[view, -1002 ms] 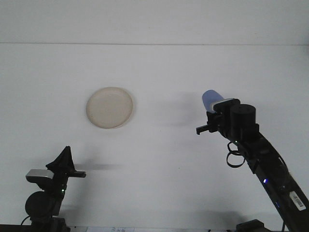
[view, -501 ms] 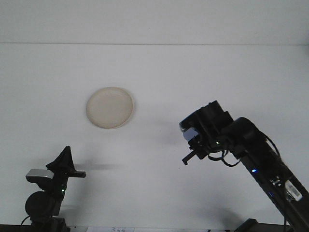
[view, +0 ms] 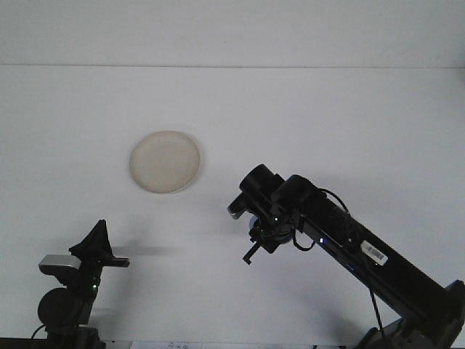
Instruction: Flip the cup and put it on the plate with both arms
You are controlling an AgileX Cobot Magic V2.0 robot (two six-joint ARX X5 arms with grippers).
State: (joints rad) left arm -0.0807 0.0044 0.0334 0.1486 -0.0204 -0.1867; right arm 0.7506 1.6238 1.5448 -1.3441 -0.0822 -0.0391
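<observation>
Plate [view: 166,161]: one. Hands: left [view: 102,246], right [view: 256,231].

Cream plate [view: 166,161] on white table [view: 327,116], right tool [view: 256,231] lowered mid-table, left tool [view: 98,247] at bottom left

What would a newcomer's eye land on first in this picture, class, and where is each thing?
First comes the long black right arm, reaching from the lower right corner toward the middle of the white table, its wrist bent down over a small glimpse of blue. Next is the pale round plate, bare, left of centre. The left gripper sits low in the bottom left corner.
</observation>
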